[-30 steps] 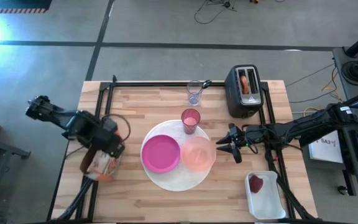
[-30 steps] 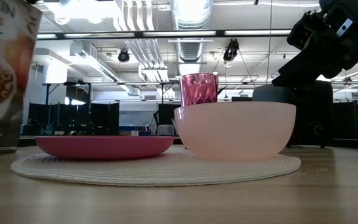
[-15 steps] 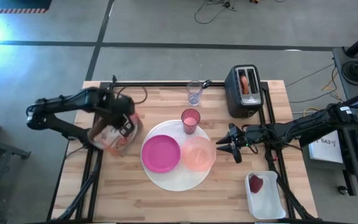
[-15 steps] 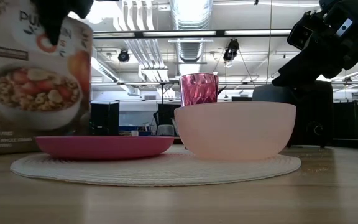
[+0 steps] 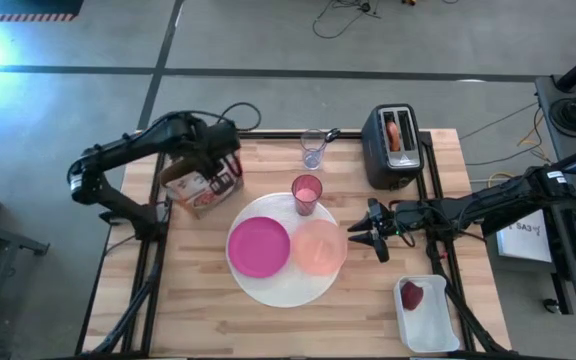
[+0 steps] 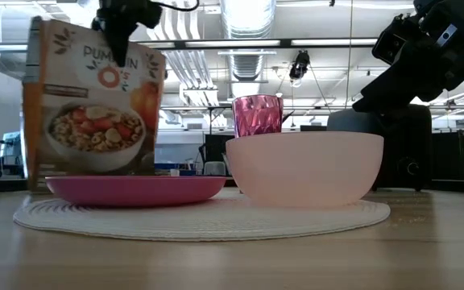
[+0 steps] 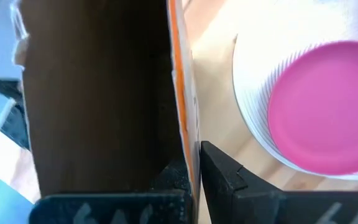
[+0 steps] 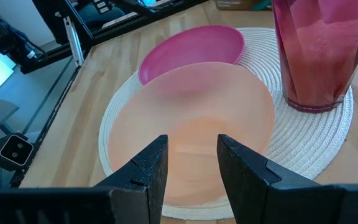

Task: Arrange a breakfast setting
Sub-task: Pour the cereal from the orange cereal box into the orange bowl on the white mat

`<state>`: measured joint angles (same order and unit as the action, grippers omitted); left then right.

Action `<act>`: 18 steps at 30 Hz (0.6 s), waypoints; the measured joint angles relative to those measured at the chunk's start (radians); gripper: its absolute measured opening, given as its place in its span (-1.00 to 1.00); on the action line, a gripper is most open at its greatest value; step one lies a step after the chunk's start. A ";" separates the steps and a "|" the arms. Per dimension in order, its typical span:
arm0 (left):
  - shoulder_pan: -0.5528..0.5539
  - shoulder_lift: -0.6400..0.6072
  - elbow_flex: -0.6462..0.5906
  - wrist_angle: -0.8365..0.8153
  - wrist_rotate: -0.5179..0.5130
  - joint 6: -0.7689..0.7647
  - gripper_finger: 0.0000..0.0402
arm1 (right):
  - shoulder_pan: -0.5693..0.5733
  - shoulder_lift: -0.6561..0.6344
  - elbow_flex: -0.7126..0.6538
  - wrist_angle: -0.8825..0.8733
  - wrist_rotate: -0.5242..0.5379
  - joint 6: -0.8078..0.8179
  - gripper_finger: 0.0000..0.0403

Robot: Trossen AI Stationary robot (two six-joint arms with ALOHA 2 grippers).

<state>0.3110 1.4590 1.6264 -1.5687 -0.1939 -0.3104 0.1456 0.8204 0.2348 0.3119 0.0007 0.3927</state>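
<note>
Gripping the cereal box (image 5: 200,182) by its top edge, my left pincer (image 5: 220,160) holds it at ten o'clock from the large white plate (image 5: 283,288). On that plate sit the magenta plate (image 5: 258,247) and peach bowl (image 5: 319,247). My right pincer (image 5: 360,236), fingers parted, waits at the bowl's three o'clock.

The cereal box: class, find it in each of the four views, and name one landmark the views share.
High view: cereal box, upper left, held in the left end effector.
Low view: left, upright.
Left wrist view: brown panel, left half.
Right wrist view: bottom edge of the box, at the top.
Shared landmark: magenta plate.
</note>
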 joint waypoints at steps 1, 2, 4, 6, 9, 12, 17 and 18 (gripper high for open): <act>0.002 0.016 0.020 0.000 -0.003 0.013 -1.00 | 0.000 0.000 0.000 0.000 0.000 0.000 -0.37; 0.003 0.030 0.039 -0.001 -0.005 0.027 -1.00 | 0.000 0.000 0.000 0.000 0.000 0.000 -0.37; 0.006 0.053 0.073 -0.001 -0.006 0.056 -1.00 | 0.000 0.000 0.000 0.000 0.000 0.000 -0.37; 0.006 0.066 0.096 -0.001 -0.006 0.072 -1.00 | 0.000 0.000 0.000 0.000 0.000 0.000 -0.37; 0.007 0.075 0.116 -0.001 -0.006 0.093 -1.00 | 0.000 0.000 0.000 0.000 0.000 0.000 -0.37; 0.007 0.076 0.120 0.008 -0.005 0.098 -1.00 | 0.000 0.000 0.000 0.000 0.000 0.000 -0.37; 0.007 0.076 0.120 0.012 -0.005 0.119 -1.00 | 0.000 0.000 0.000 0.000 0.000 0.000 -0.37; 0.007 0.076 0.120 0.012 -0.005 0.119 -1.00 | 0.000 0.000 0.000 0.000 0.000 0.000 -0.37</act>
<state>0.3180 1.5349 1.7466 -1.5569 -0.1993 -0.1917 0.1459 0.8204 0.2348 0.3119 0.0007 0.3927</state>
